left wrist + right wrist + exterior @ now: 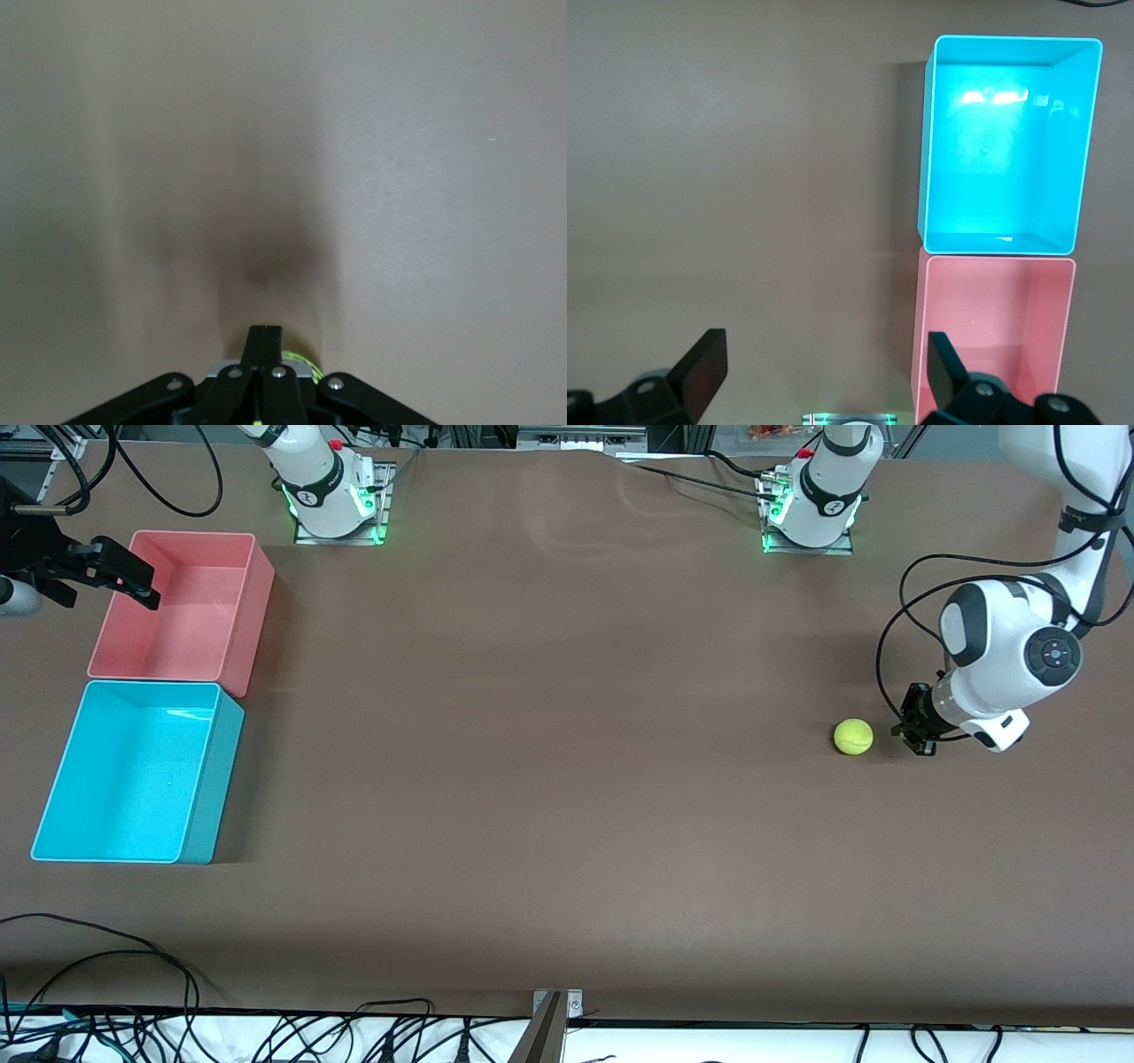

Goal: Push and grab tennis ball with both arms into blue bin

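Right of frame, the pinched-shut left gripper [914, 737] nears the tennis ball [853, 736], poised to push it toward the blue bin [53, 815] lower left; the right gripper [111, 571] waits upper left, spread wide.

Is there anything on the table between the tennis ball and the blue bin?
No. In the front view only bare brown table lies between the tennis ball and the blue bin. The pink bin sits beside the blue one, off that stretch.

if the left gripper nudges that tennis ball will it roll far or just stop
The tennis ball is round and sits free on the flat brown table, so it will probably roll readily and may veer if hit off centre. Its fuzzy felt likely slows it somewhat. The left gripper, shut, sits low right beside it; the right gripper, open, waits over the pink bin, next to the blue bin.
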Tool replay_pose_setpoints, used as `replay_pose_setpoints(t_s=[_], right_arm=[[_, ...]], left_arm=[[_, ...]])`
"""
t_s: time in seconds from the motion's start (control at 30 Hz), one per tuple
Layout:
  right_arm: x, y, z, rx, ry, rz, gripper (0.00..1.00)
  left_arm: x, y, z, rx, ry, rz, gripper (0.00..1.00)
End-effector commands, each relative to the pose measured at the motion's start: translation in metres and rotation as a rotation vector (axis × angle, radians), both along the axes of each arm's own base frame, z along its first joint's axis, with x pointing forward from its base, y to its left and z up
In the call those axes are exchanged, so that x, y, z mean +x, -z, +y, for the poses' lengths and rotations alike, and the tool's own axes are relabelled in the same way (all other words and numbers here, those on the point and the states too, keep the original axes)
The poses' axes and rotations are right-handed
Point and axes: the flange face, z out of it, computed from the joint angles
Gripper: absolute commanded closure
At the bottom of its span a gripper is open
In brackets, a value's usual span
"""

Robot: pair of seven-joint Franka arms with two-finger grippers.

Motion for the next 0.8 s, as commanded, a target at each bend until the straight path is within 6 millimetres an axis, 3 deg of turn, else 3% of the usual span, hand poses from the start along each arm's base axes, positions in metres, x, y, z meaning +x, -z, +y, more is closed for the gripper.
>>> replay_pose_setpoints(t_s=[0.0,0.3,0.53,0.77], right_arm=[[-0.003,-0.008,-0.001,-0.006,-0.007,0.001,0.0],[-0.004,-0.009,-0.001,-0.004,-0.008,0.001,0.0],[-0.004,-0.009,0.0,-0.004,-0.011,0.001,0.0],[-0.004,-0.009,0.001,-0.004,-0.013,0.001,0.0]], left_arm=[[0.003,0.026,0.007,0.03,-0.003,-0.026,1.0],[0.001,0.048,0.017,0.034,-0.021,-0.023,1.0],[0.001,0.048,0.018,0.034,-0.005,-0.025,1.0],[-0.007,0.044,0.065,0.027,0.039,-0.028,1.0]])
